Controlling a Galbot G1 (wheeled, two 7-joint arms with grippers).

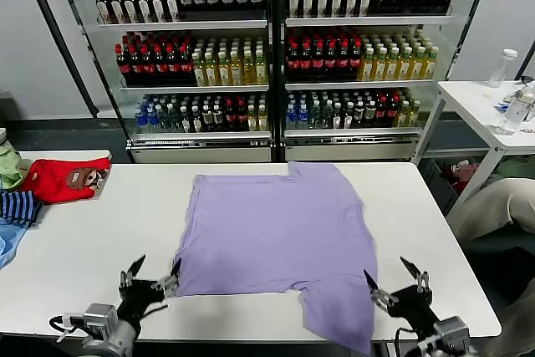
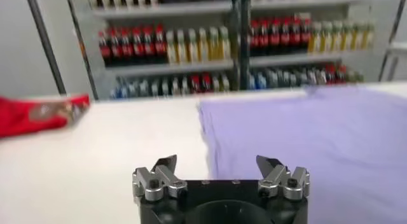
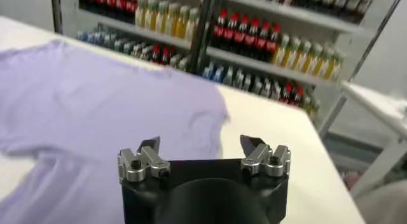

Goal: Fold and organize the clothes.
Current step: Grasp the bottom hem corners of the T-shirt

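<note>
The T-shirt (image 1: 272,232) is spread flat on the table (image 1: 75,257), one sleeve draped over the near edge. Both the left gripper (image 1: 153,272) and right gripper (image 1: 391,277) are held with fingers spread, empty. Light, limp cotton is expected; corners and hems should be pinched.

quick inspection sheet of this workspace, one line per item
surface: white table, mostly bare
job's things: lavender T-shirt spread flat, plain side up, one sleeve hanging over the near edge
clutter: red garment and blue striped garment at the far left
grippers: left gripper open at the shirt's near left corner; right gripper open by the hanging sleeve; neither holds cloth
cables: one by each wrist
surroundings: drink shelves behind; side table with bottles at right
</note>
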